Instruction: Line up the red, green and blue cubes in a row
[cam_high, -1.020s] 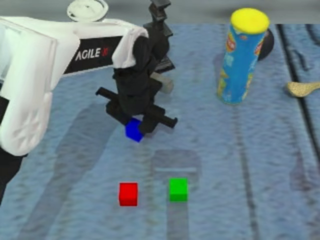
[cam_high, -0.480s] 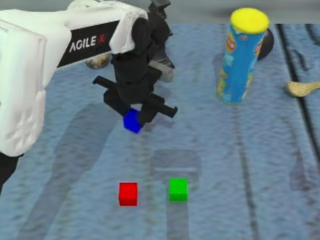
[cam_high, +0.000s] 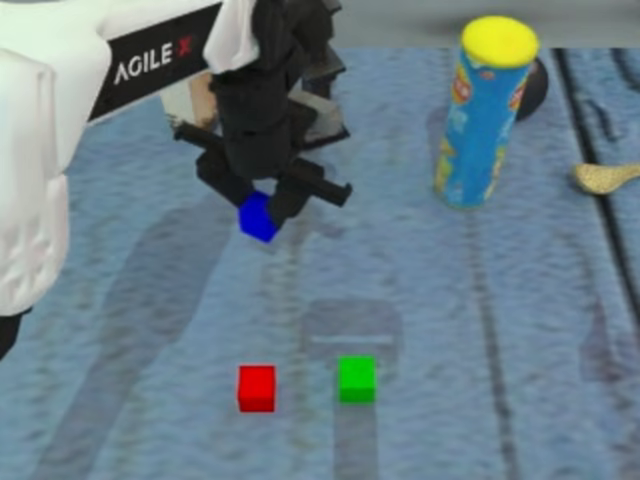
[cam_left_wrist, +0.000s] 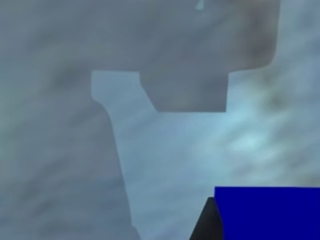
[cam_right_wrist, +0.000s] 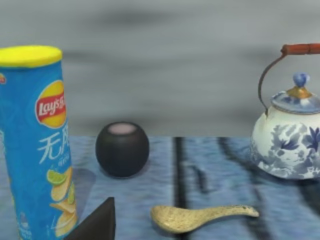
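The blue cube (cam_high: 258, 217) hangs above the table at the middle left, with my left gripper (cam_high: 259, 208) shut on it. In the left wrist view the blue cube (cam_left_wrist: 267, 212) fills the corner beside one dark fingertip (cam_left_wrist: 207, 225), with the gripper's shadow on the cloth below. The red cube (cam_high: 256, 387) and the green cube (cam_high: 356, 379) sit side by side near the front edge, a cube's width or more apart. My right gripper is out of the top view, and its wrist camera faces the far right of the table.
A tall blue chip can (cam_high: 487, 110) with a yellow lid stands at the back right, a black ball-shaped object (cam_high: 533, 85) behind it. A speckled spoon (cam_high: 605, 177) lies at the right edge. A blue-and-white teapot (cam_right_wrist: 290, 140) stands farther right. A black stand (cam_high: 322, 60) rises behind my left arm.
My left gripper has risen with the blue cube and drifted slightly left and toward the back. The red and green cubes have not moved.
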